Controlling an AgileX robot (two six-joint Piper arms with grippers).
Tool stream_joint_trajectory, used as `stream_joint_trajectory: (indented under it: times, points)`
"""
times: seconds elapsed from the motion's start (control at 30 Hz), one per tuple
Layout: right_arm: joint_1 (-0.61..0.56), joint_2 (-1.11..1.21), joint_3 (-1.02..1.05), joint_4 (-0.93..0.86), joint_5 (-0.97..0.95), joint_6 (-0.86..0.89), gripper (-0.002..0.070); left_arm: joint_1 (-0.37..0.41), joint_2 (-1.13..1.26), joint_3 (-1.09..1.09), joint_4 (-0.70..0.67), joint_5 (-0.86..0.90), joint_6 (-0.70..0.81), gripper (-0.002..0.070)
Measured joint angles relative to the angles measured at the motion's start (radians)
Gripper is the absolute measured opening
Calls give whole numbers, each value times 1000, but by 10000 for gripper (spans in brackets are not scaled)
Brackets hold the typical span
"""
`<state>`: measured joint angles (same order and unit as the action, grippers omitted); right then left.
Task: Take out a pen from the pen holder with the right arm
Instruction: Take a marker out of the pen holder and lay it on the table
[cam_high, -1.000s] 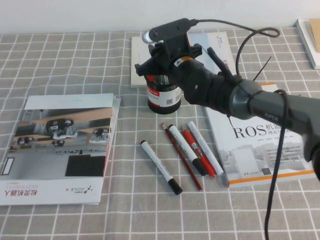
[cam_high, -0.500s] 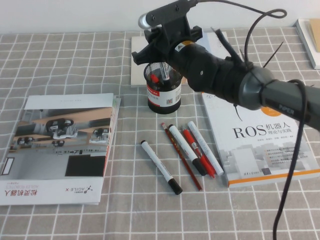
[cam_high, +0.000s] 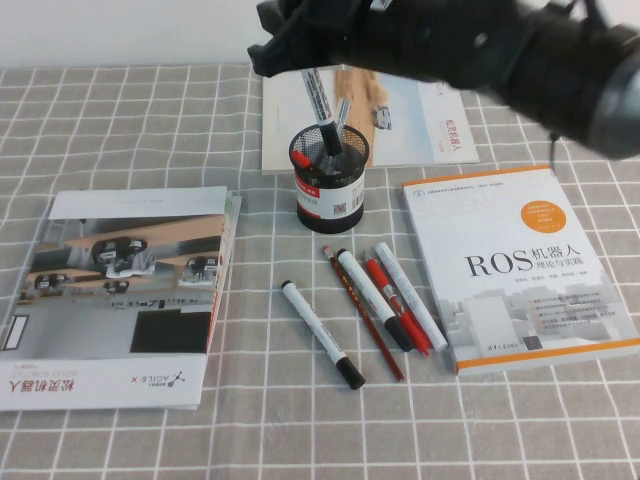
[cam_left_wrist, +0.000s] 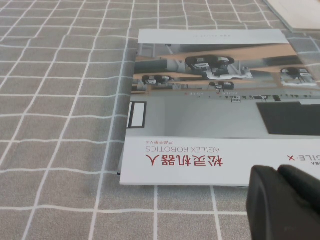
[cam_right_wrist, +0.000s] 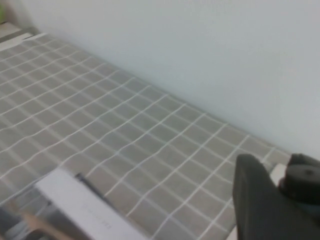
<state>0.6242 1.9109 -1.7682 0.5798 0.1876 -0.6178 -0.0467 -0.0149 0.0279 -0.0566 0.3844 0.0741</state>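
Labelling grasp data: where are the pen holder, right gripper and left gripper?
pen holder (cam_high: 326, 200), high view, on its labelled wall.
right gripper (cam_high: 306, 58), high view, at its tips, clamping the white pen (cam_high: 314, 95) above the holder.
left gripper (cam_left_wrist: 282, 192), left wrist view, on its dark body, by the booklet (cam_left_wrist: 210, 167) edge.

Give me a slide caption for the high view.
Right gripper holds a pen partly out of the holder; left gripper hangs by the brochure.

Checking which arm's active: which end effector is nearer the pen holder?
Right. The right end effector is just above the pen holder, gripping a pen; the left end effector is by the brochure, well away.
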Motion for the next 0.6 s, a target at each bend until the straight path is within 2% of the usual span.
stream_joint_trajectory:
  times: [0.17, 0.43, 0.6]
  points:
    - [0, -73, 0, -27, 205, 38, 81, 0, 0, 0, 0, 0, 0, -5]
    - [0, -87, 0, -209, 629, 378, 81, 0, 0, 0, 0, 0, 0, -5]
    - [0, -39, 0, -225, 805, 434, 81, 0, 0, 0, 0, 0, 0, -5]
